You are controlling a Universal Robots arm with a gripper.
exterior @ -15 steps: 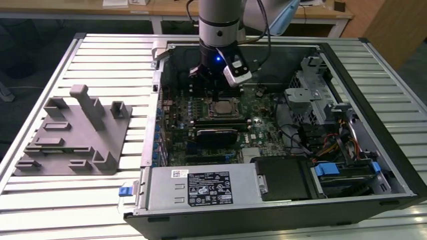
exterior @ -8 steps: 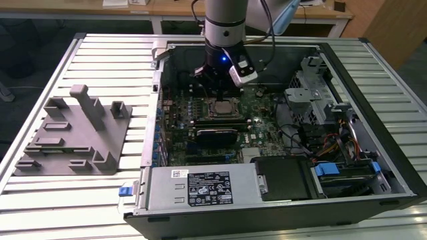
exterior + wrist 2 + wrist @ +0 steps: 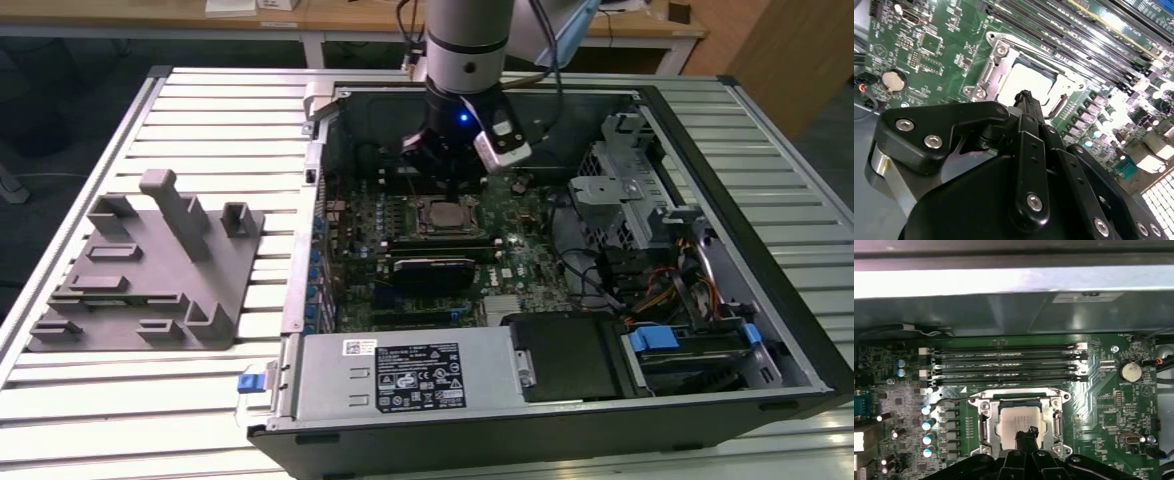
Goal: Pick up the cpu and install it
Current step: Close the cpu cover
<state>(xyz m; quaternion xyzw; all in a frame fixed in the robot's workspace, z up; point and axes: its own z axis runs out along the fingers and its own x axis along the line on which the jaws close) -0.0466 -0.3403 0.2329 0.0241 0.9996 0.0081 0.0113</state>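
**A:** Where is the cpu (image 3: 1013,426) to be found?

**B:** It is seen lying flat inside the metal socket frame (image 3: 985,426) on the motherboard (image 3: 1104,405), just beside the memory slots (image 3: 1004,365). All of this sits within the open computer case (image 3: 801,300), which is set on the table (image 3: 200,110). The pale metal top of the chip is left uncovered.

**A:** And how is the gripper (image 3: 1026,435) held?

**B:** In both wrist views its black fingertips (image 3: 1026,100) are drawn together, and nothing is pinched between them. It is poised low over one edge of the cpu. Whether contact is made with the metal top cannot be told.

**A:** How much of the task can be judged done?

**B:** The picking up and the carrying appear to be finished, since the chip is found in the socket and not in the gripper. The placing itself is also judged largely done, as the chip is seen level and squared with the frame around it.

**A:** What is left unsettled?

**B:** It cannot be confirmed that the chip is fully seated. Nor can it be made out whether the frame is latched down over it. A grey holder (image 3: 147,270) is stood on the table at the exterior view's left, well apart from the case. The arm is kept inside the case, directly over the socket, so the installing is judged close to its end rather than plainly complete.
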